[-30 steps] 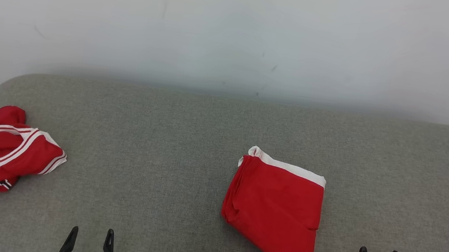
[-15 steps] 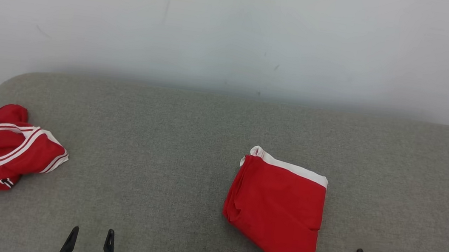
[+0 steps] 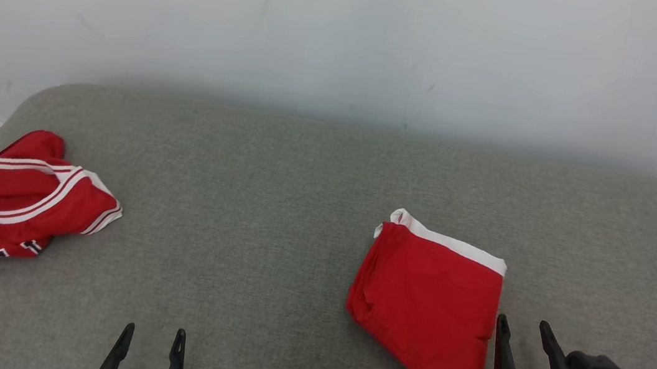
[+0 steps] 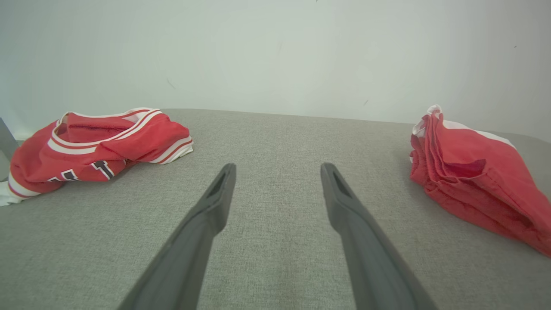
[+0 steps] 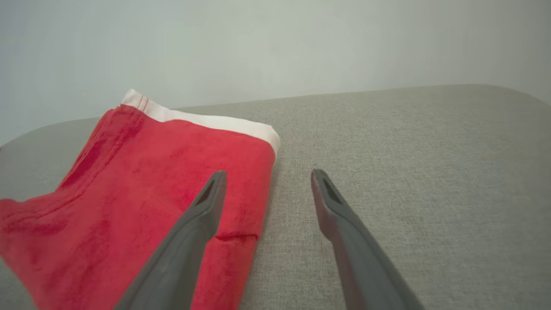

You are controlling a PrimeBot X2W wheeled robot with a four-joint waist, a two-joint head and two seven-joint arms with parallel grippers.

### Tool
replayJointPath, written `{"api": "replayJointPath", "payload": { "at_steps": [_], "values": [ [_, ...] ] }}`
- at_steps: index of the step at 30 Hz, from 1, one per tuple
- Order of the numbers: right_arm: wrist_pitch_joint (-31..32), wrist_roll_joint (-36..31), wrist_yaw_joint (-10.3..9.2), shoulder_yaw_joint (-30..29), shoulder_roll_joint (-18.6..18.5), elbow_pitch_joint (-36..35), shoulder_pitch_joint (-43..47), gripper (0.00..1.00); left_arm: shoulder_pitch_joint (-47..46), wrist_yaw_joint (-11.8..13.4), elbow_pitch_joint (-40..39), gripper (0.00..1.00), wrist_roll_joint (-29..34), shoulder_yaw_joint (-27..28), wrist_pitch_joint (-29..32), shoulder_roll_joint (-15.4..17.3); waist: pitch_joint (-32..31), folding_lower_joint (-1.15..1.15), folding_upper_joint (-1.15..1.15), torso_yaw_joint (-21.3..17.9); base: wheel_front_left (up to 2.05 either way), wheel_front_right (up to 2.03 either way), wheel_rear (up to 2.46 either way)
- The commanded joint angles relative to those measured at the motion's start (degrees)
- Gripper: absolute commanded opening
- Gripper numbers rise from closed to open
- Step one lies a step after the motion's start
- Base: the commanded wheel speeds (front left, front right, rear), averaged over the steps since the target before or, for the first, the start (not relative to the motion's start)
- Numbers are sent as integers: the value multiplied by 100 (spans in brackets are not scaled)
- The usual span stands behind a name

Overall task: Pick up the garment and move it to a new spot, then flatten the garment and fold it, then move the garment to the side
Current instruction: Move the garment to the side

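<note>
A folded red garment (image 3: 430, 303) with a white band along its far edge lies flat on the grey cushion (image 3: 276, 203), right of centre; it also appears in the right wrist view (image 5: 142, 193) and the left wrist view (image 4: 469, 172). My right gripper (image 3: 523, 331) stands open just off the garment's right edge, its left finger over the red cloth in the right wrist view and nothing held between the fingers (image 5: 206, 202). My left gripper (image 3: 153, 338) is open over bare cushion near the front edge, empty.
A crumpled red jersey (image 3: 13, 202) with white-striped trim lies at the cushion's far left edge, also in the left wrist view (image 4: 94, 146). A pale wall (image 3: 346, 36) rises behind the cushion. Bare grey fabric spans the space between the two garments.
The head camera has shifted, moving the whole scene right and up. My right gripper has come forward and left, up to the folded garment's right edge. Both garments lie as before.
</note>
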Motion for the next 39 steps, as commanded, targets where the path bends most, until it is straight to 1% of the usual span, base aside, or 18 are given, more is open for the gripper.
{"api": "replayJointPath", "payload": {
  "at_steps": [1, 5, 6, 11, 13, 16, 20, 21, 22, 23, 27, 31, 34, 36, 39],
  "values": [
    [-3, 133, 4, -59, 4, 469, -309, 100, -122, -29, 30, 100, -19, -37, -15, 7, 102, 0, 0, 161, 0, 0, 0],
    [-2, 284, 4, -123, 0, 1318, -871, 100, -204, -33, 50, 100, -42, -160, -15, 5, 208, 0, 0, 309, 0, 0, 0],
    [-2, 284, 4, -123, 0, 1318, -871, 100, -204, -33, 50, 100, -42, -160, -15, 5, 208, 0, 0, 309, 0, 0, 0],
    [-3, 253, 4, -133, -1, 2398, -1319, 100, -305, -43, 76, 100, -79, -266, -15, 6, 336, 0, 0, 427, 0, 0, 0],
    [2, 391, 4, -100, -1, 2754, -1463, 100, -372, -48, 88, 100, -85, -304, -15, 6, 370, 0, 0, 462, 0, 0, 0],
    [10, 846, 4, 91, 10, 3138, -1567, 100, -409, -63, 112, 100, -73, -333, -15, 7, 400, 0, 0, 498, 0, 0, 0],
    [35, 1209, 4, 359, 29, 3343, -1670, 100, -480, -82, 120, 100, -62, -361, -15, 6, 444, 0, 0, 544, 0, 0, 0],
    [39, 1312, 5, 434, 32, 3415, -1684, 46, -479, -82, 134, 100, -61, -366, -15, 6, 449, 0, 0, 553, 0, 0, 0],
    [41, 1349, 9, 505, 40, 3499, -1714, 9, -493, -77, 135, 100, -60, -361, -15, 7, 457, 0, 0, 556, 0, 0, 0],
    [46, 1321, 10, 575, 47, 3567, -1740, 0, -507, -80, 132, 100, -64, -359, -15, 6, 462, 0, 0, 559, 0, 0, 0],
    [34, 1094, 10, 841, -137, 3443, -1884, 0, -461, -64, 106, 100, -102, -278, -15, 5, 496, 0, 0, 433, 0, 0, 0],
    [2, 973, -5, 1074, -490, 3212, -2025, 0, -473, -62, 69, 100, -134, -262, -15, 7, 581, 0, 0, 233, 0, 0, 0],
    [-2, 818, -4, 1414, -771, 3074, -2230, 0, -565, -61, 36, 100, -177, -275, -15, 5, 700, 0, 0, 46, 0, 0, 0],
    [-2, 681, -4, 1758, -950, 3065, -2411, 0, -619, -60, 3, 100, -206, -288, -15, 6, 794, 0, 0, -76, 0, 0, 0],
    [67, 683, -4, 2224, -1265, 3090, -2834, 0, -717, -63, -69, 100, -210, -249, -15, 7, 998, 0, 0, -302, 0, 0, 0]
  ]
}}
